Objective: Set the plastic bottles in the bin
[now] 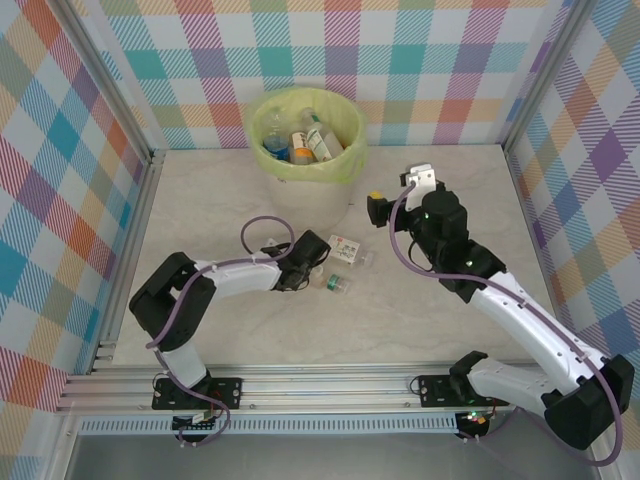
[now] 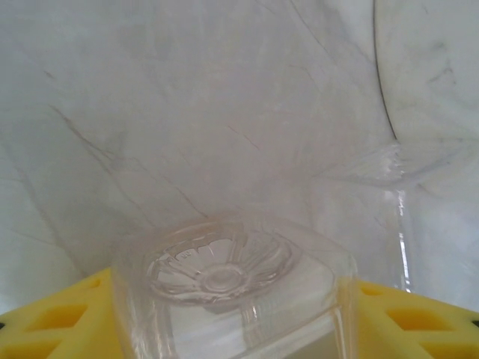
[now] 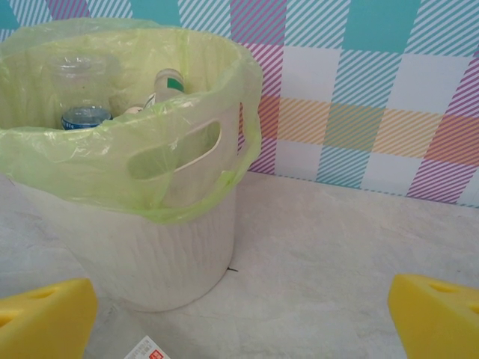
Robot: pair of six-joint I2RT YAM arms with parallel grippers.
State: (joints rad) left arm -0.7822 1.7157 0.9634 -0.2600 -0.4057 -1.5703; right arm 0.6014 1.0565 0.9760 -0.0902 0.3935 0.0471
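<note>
Pastel plaid walls [image 1: 430,60] enclose a pale marbled tabletop [image 1: 230,190], with a metal rail [image 1: 330,378] along its near edge.

White bin [image 3: 187,247], yellow-green bag liner [image 3: 90,149], pastel plaid walls [image 1: 420,60], pale marbled table [image 1: 200,210], clear bottle [image 2: 224,277], yellow gripper fingers [image 2: 52,321], black-and-white arms [image 1: 520,310]

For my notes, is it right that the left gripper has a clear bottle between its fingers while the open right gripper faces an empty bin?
Not empty: the top view shows several bottles in the bin. Otherwise right: the left gripper has a clear bottle between its fingers, and the open right gripper faces the bin.
</note>
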